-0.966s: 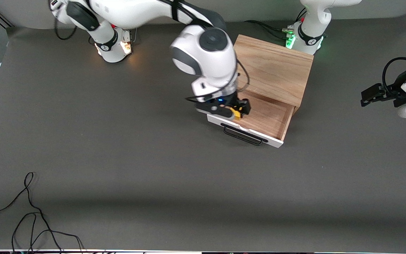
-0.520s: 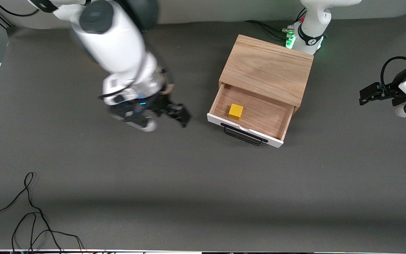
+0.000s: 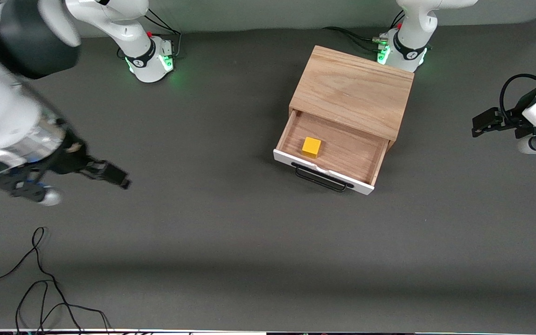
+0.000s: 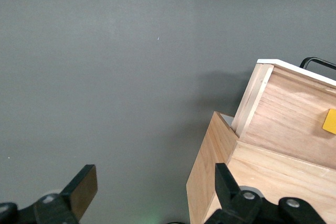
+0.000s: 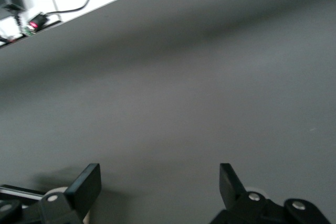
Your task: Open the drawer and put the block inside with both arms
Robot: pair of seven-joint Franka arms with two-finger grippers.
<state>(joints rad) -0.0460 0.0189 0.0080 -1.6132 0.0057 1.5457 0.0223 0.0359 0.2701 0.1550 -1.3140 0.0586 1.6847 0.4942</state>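
Observation:
The drawer [image 3: 338,151] stands pulled out of the light oak cabinet [image 3: 351,90], its white front and black handle [image 3: 320,179] toward the front camera. The yellow block [image 3: 311,147] lies inside it, at the end nearer the right arm. My right gripper [image 3: 112,174] is open and empty over bare table near the right arm's end; its wrist view [image 5: 157,182] shows grey mat and the table's edge. My left gripper [image 3: 480,125] waits open and empty at the left arm's end; its wrist view [image 4: 155,182] shows the cabinet [image 4: 220,177], the drawer [image 4: 294,114] and the block [image 4: 329,121].
A loose black cable [image 3: 40,279] lies at the front corner on the right arm's end. The two arm bases [image 3: 149,60] [image 3: 400,49] stand along the back edge with green lights. The table's edge [image 5: 105,1] shows in the right wrist view.
My right gripper let go of the block in the drawer and swung away toward the right arm's end of the table. The right base light went from orange to green. The left arm barely moved.

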